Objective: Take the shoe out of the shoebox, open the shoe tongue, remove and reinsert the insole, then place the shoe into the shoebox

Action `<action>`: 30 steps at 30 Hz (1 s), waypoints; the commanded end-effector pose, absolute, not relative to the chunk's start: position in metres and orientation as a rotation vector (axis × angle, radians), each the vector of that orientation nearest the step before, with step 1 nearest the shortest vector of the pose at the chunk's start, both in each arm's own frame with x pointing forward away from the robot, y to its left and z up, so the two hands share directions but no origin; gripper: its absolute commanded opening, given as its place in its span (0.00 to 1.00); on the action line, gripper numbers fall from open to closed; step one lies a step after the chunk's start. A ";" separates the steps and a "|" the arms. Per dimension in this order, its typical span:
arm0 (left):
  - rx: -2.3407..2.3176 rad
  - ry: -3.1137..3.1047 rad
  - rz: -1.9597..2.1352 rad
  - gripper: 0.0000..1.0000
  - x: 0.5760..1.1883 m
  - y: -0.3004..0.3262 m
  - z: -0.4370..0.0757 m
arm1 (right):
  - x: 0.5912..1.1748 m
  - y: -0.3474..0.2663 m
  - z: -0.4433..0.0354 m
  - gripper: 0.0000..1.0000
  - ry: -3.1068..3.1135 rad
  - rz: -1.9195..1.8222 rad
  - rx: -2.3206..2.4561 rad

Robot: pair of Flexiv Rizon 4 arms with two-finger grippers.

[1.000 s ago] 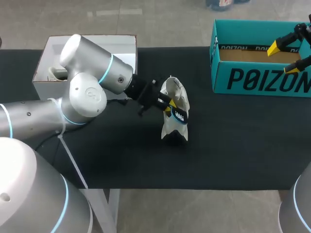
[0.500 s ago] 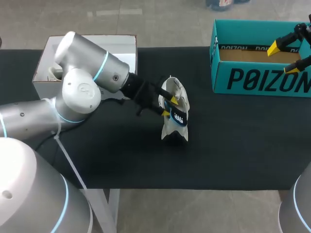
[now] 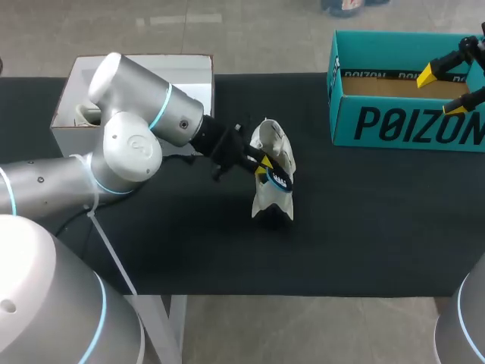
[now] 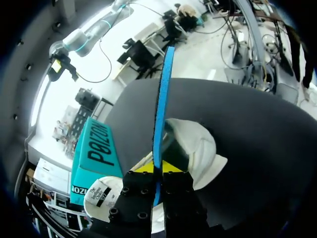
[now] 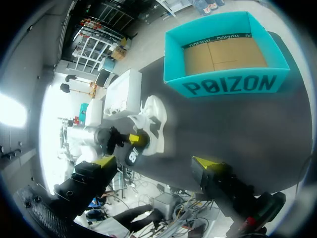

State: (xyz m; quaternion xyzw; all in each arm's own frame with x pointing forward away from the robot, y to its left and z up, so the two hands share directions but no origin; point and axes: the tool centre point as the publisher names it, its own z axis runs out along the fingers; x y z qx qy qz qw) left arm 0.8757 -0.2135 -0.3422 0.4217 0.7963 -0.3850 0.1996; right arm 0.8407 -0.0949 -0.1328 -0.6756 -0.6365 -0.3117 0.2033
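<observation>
A white shoe [image 3: 270, 189] stands on the black table [image 3: 364, 227], near the middle. My left gripper [image 3: 262, 164] is at the shoe's opening, shut on the blue-edged insole [image 3: 280, 180], which sticks out over the shoe's side. In the left wrist view the insole [image 4: 161, 109] runs edge-on from between the fingers of my left gripper [image 4: 157, 171], above the shoe [image 4: 200, 148]. The teal shoebox [image 3: 402, 121] sits at the back right with nothing in it. My right gripper [image 3: 444, 91] hangs open above the shoebox. In the right wrist view my right gripper [image 5: 154, 163] holds nothing.
A white box [image 3: 136, 83] stands at the back left, behind my left arm. The right wrist view takes in the teal shoebox [image 5: 228, 84], the shoe [image 5: 154, 121] and the white box [image 5: 124, 91] in a row.
My left gripper opened a little at the shoe's mouth, then shut again on the insole; its wrist shifted slightly. The shoe and the right arm stayed put.
</observation>
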 end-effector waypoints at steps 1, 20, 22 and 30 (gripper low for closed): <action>1.155 2.254 -1.057 0.00 0.885 -0.218 -0.349 | 0.840 -0.095 -0.133 1.00 -1.775 -0.868 -1.888; 1.216 2.222 -1.176 0.34 0.859 -0.213 -0.325 | 0.840 -0.095 -0.133 1.00 -1.775 -0.868 -1.888; 1.225 2.221 -1.187 0.24 0.857 -0.214 -0.325 | 0.840 -0.095 -0.133 1.00 -1.775 -0.868 -1.888; 1.228 2.264 -1.165 0.00 0.865 -0.220 -0.343 | 0.840 -0.095 -0.133 1.00 -1.775 -0.868 -1.888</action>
